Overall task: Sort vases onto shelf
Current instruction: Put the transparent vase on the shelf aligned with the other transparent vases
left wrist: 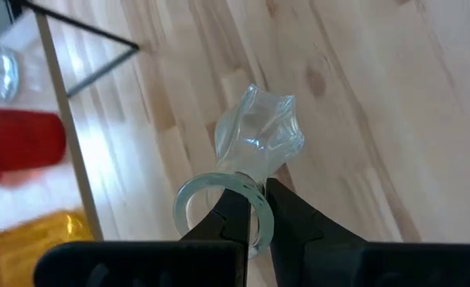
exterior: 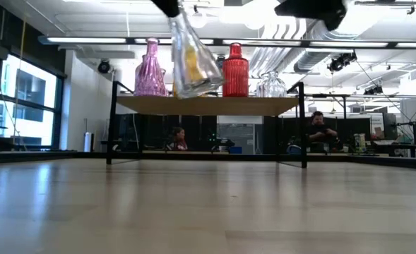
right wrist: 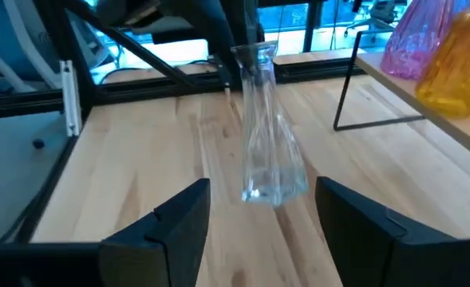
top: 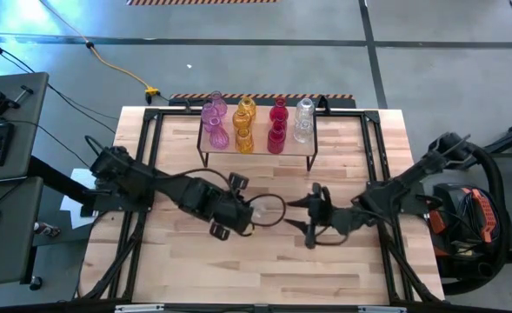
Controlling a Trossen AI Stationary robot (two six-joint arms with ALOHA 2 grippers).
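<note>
Your wooden tabletop point(top: 264, 261), pale planks, fills the lower centre of the high view. On it, toward the upper centre, stands the shelf point(top: 257, 155) on black wire legs. On the shelf board you have vases in paired columns, left to right: pink point(top: 214, 117), amber point(top: 243, 126), red point(top: 277, 126), clear point(top: 304, 120).

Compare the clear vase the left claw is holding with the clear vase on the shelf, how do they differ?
The held clear vase hangs above the tabletop, pinched at its rim by the left claw; the shelf's clear vase stands on the shelf. The held one is slim and flask-shaped, the shelf one rounder and bulbous. Both are colourless glass.
</note>
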